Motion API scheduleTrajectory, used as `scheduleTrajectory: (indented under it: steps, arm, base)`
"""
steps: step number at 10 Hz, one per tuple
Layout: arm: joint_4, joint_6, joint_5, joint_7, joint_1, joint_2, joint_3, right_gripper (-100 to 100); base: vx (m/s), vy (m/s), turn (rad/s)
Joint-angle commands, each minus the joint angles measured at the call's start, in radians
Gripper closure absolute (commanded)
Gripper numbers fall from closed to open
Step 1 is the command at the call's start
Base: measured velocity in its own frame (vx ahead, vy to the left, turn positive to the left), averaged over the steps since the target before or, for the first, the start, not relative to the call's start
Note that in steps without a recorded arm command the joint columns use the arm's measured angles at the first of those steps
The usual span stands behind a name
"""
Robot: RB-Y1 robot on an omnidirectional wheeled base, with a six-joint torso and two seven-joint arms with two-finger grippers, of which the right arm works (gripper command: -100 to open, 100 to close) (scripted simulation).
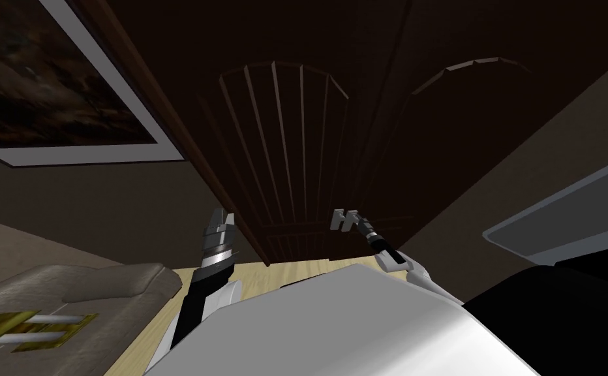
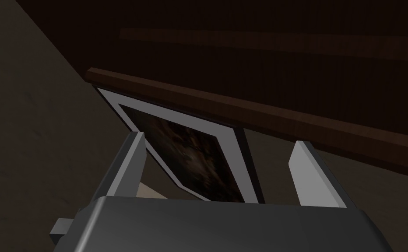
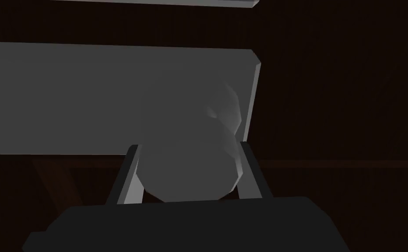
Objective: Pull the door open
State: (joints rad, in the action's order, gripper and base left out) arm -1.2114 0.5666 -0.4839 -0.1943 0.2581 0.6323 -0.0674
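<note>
Dark brown door (image 1: 309, 130) with an arched, slatted panel stood shut in its reddish-brown frame (image 1: 166, 111), straight ahead and close.

Right gripper (image 1: 344, 220) was up against the door at its lower part, near the seam with the second arched panel. In the right wrist view its two fingers (image 3: 128, 186) pressed the sides of a round grey knob (image 3: 190, 166), one on each side, closed on it. Knob sat on a flat grey plate (image 3: 67, 96) fixed to the door face; dark door surface showed above, below and to the right of the plate.

Left gripper (image 1: 220, 220) hung just off the door's left edge, beside the frame, touching nothing. In the left wrist view its fingers (image 2: 131, 166) stood wide apart with nothing between them.

Left of the door, a dark picture (image 1: 48, 85) with a white border hung on the wall, its edge close to the door frame. Further left of the door and lower, a beige sofa (image 1: 68, 294). A strip of light wooden floor (image 1: 283, 267) showed at the door's foot. Right of the door, a pale grey slab (image 1: 557, 215) jutted in from the side, with a black area (image 1: 557, 307) below it.
</note>
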Motion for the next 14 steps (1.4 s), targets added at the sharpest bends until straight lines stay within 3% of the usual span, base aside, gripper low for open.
scheduleTrajectory:
  steps: [1,3,4,8,10,14]
  arm:
    - [0.007,-0.001,-0.005,0.002,0.018,0.008,0.013,100]
    - [0.011,0.004,-0.010,0.000,0.043,0.024,0.017,100]
    - [-0.017,0.018,-0.012,-0.005,0.043,0.028,-0.011,-100]
    - [-0.089,0.051,-0.020,-0.015,0.078,0.049,-0.061,-100]
    - [-0.060,0.037,-0.021,-0.010,0.076,0.045,-0.037,-100]
    - [-0.003,0.018,-0.018,-0.002,0.064,0.037,0.003,-100]
  base:
    - [-0.104,-0.174,-0.113]
    - [-0.190,-0.170,-0.123]
    - [-0.188,0.006,0.026]
    - [-0.168,0.163,0.032]
    - [-0.041,-0.008,-0.056]
    - [0.047,-0.172,-0.069]
